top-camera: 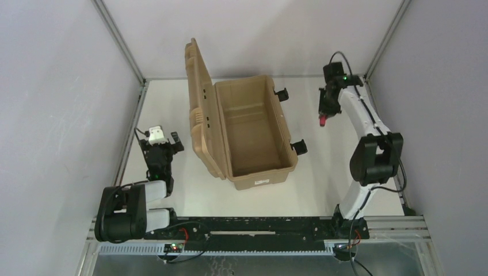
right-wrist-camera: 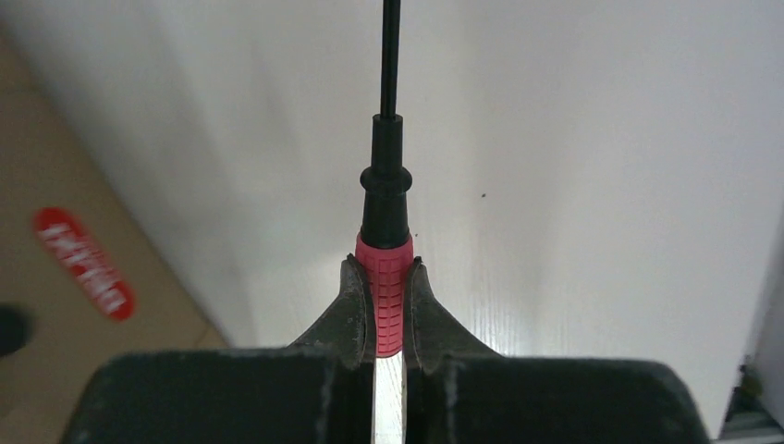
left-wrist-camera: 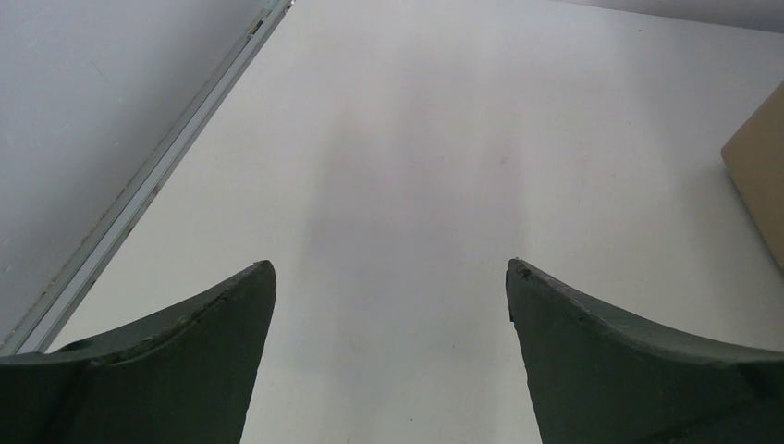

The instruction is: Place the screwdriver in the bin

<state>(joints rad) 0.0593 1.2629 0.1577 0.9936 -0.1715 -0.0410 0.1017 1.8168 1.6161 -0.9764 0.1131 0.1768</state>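
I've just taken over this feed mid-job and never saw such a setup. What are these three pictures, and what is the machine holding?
These are two robot arms bolted at the near edge of a white table. The wide picture comes from a fixed camera above and behind them. The other two come from a camera on each wrist, looking out past that arm's own hand. On the table stands the tan bin, lid swung open, nothing visible inside. The right hand, off to the bin's right, is shut on the screwdriver by its red handle, dark shaft pointing away. The left hand is open and holds nothing; its view shows bare table and a corner of the bin.
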